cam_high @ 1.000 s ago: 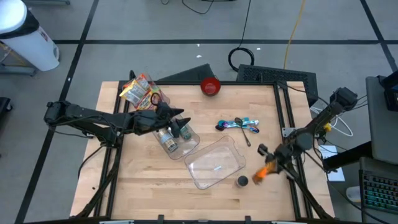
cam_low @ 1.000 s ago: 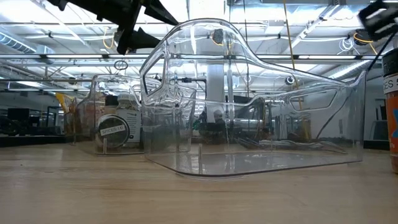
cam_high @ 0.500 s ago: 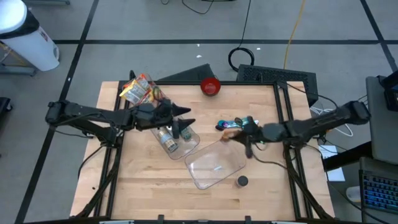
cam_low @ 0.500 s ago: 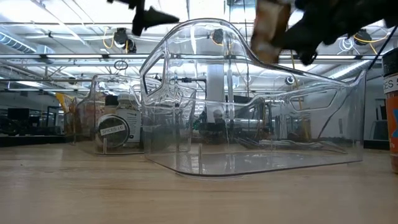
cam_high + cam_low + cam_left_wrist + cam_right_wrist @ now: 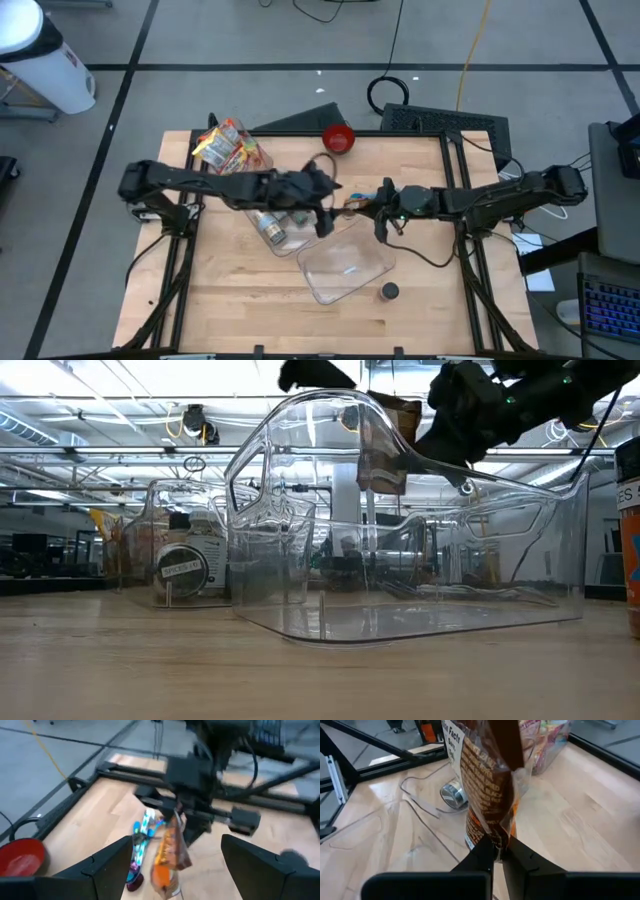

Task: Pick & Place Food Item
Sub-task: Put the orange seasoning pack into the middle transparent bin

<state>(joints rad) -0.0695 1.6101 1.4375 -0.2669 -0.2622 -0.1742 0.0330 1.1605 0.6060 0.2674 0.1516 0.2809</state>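
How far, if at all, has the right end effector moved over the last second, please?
Yes. The right end effector, shut on the snack packet, swung from the table's right edge near the small dark cap inward, above the clear tray.

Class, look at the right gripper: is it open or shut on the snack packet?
Shut. In the right wrist view the right gripper pinches the brown snack packet's edge between its fingers; the left wrist view shows the packet dangling from it.

Two clear bins (image 5: 345, 263) (image 5: 285, 228), one red bowl (image 5: 338, 138), two snack packets (image 5: 490, 795)
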